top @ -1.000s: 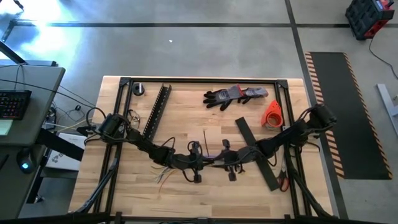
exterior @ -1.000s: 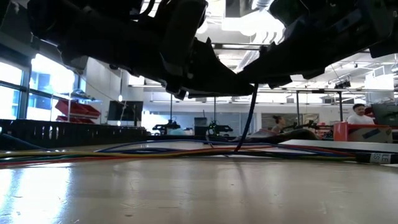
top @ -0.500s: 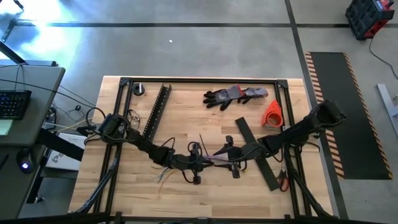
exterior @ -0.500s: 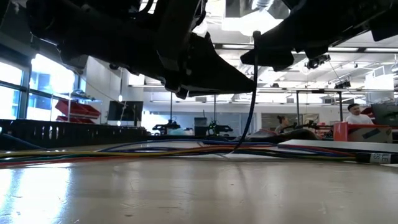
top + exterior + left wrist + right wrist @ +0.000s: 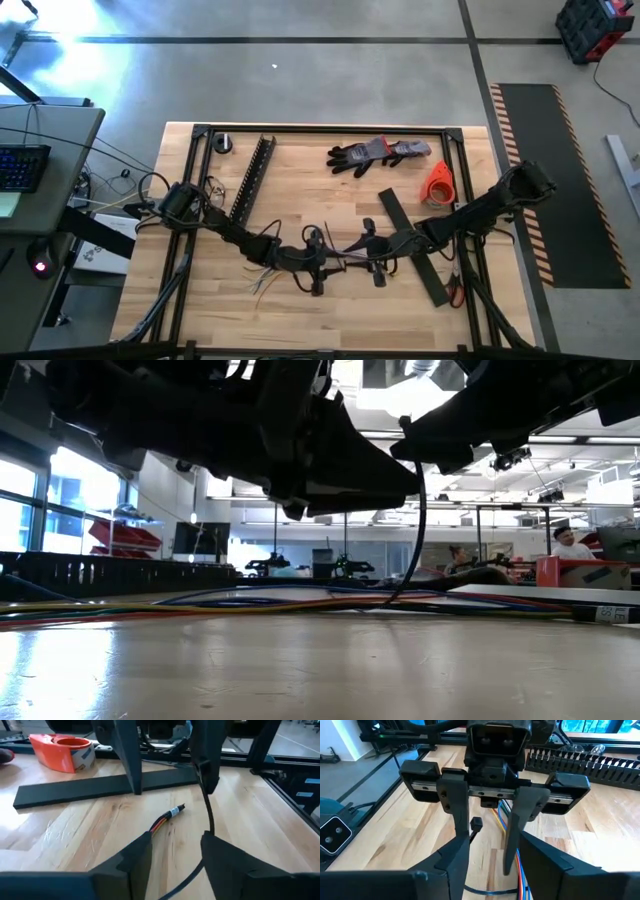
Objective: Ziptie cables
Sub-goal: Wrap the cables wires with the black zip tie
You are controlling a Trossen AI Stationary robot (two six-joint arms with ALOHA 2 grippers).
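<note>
The cables (image 5: 262,283), a thin orange, blue and dark bunch, lie flat on the wooden table at its middle; one bound end (image 5: 167,819) shows in the left wrist view. A black ziptie (image 5: 420,510) arcs up from beside them, its head (image 5: 476,823) at the top. My two grippers face each other just above the cables. My left gripper (image 5: 176,840) is open, and the strap (image 5: 200,865) runs between its fingers. My right gripper (image 5: 495,842) is open too, a little higher, with the ziptie's upper end at one finger. My left gripper comes in nearly level from the table's left; whether its fingers touch the strap passing between them, I cannot tell. My right gripper has the ziptie's upper end (image 5: 202,775) lying against the inner face of one finger (image 5: 206,750), the other finger standing apart. It slants down from the right. The strap hangs bowed, its lower end on the table by the cables.
A black slotted bar (image 5: 252,178) lies at the back left and a flat black strip (image 5: 412,245) under the right arm. An orange tape roll (image 5: 438,185) and grey gloves (image 5: 375,152) sit at the back right. A black frame (image 5: 320,128) rims the table.
My right gripper has gone up and a little toward the table's right edge. The ziptie's upper end has risen with it while its lower end has stayed on the table by the cables; the strap now bows outward more.
</note>
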